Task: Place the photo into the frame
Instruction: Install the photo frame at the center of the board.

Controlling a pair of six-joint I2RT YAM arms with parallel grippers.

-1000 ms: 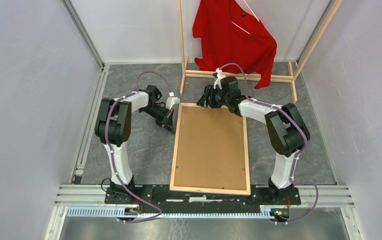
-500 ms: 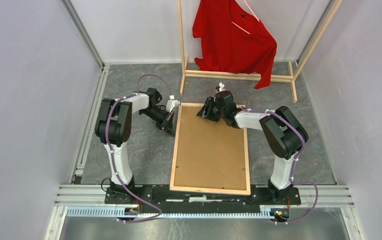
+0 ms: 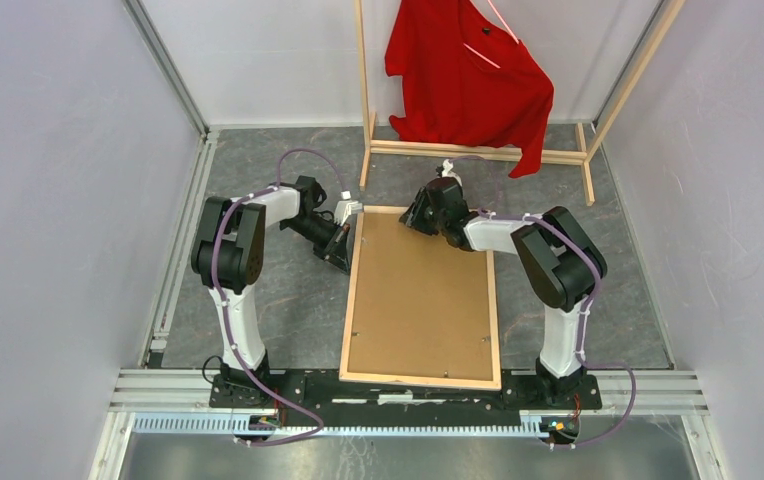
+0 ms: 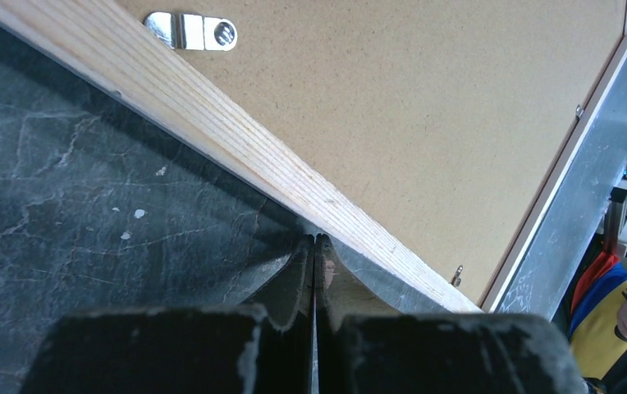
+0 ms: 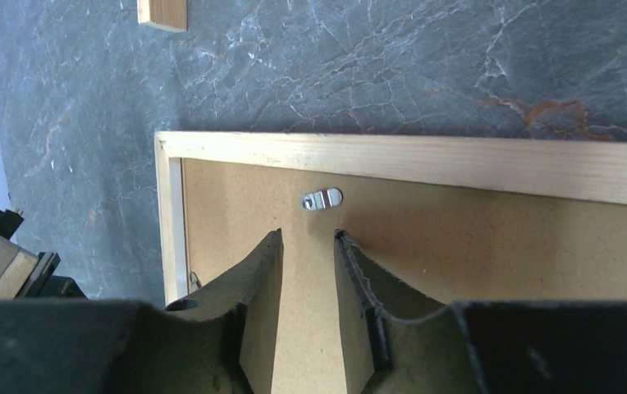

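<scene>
The frame lies face down on the table, its bare-wood rim around a brown backing board. The photo is hidden. My right gripper hovers over the board's far edge, just short of a small metal turn clip. Its jaws stand a narrow gap apart with nothing between them. In the top view it sits at the frame's far rail. My left gripper is shut, its tips at the outer side of the frame's left rail, near the far left corner.
A wooden clothes rack with a red shirt stands just beyond the frame's far edge. Another metal clip sits on the board near the left rail. Walls close in on both sides. A metal rail runs along the near edge.
My right gripper has drawn back and lowered over the board's far edge, and its jaws have narrowed. The left arm and the frame have stayed put.
</scene>
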